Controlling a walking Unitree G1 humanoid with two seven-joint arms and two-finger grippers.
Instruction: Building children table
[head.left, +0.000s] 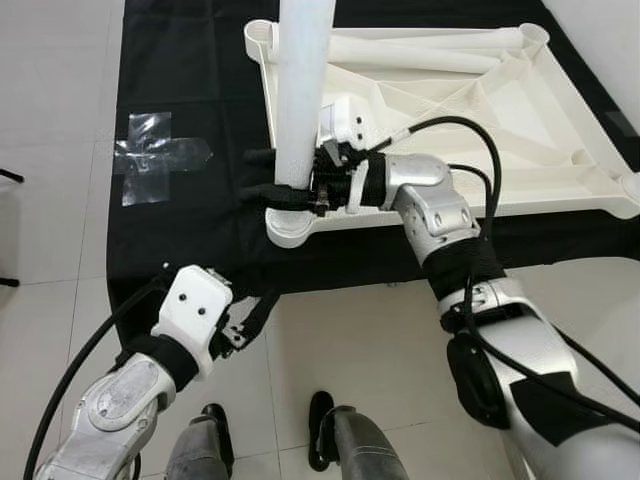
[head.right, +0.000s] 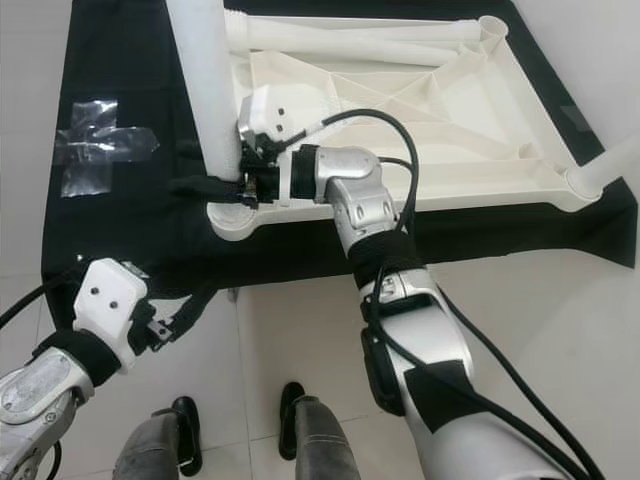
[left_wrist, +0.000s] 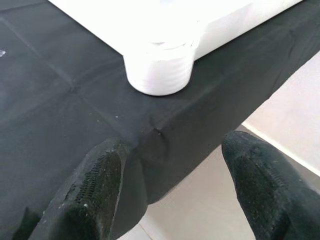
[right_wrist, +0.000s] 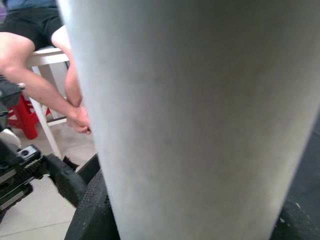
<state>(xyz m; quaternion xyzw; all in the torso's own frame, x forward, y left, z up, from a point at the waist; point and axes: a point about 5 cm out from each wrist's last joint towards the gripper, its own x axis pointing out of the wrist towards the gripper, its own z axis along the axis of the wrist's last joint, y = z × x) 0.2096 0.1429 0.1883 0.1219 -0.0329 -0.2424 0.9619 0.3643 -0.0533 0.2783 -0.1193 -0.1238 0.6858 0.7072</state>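
The white table top (head.left: 560, 205) lies upside down on a black cloth (head.left: 190, 90). A thick white leg (head.left: 303, 80) stands upright in its near left corner socket (left_wrist: 159, 70). My right gripper (head.left: 250, 175) is shut around the leg just above the socket, one black finger on each side; the leg (right_wrist: 200, 120) looms close in the right wrist view. My left gripper (head.left: 255, 310) hangs open and holds nothing, low at the cloth's front edge, short of that corner, with its fingertips (left_wrist: 95, 190) spread. Two more legs (head.left: 430, 50) lie inside the table top.
Another white leg (head.right: 605, 165) rises from the near right corner. Clear tape (head.left: 150, 155) is stuck on the cloth at the left. White floor tiles lie in front, with my feet (head.left: 320, 430) below. A person (right_wrist: 50, 75) sits on a white stool beside a red stool (right_wrist: 25, 117).
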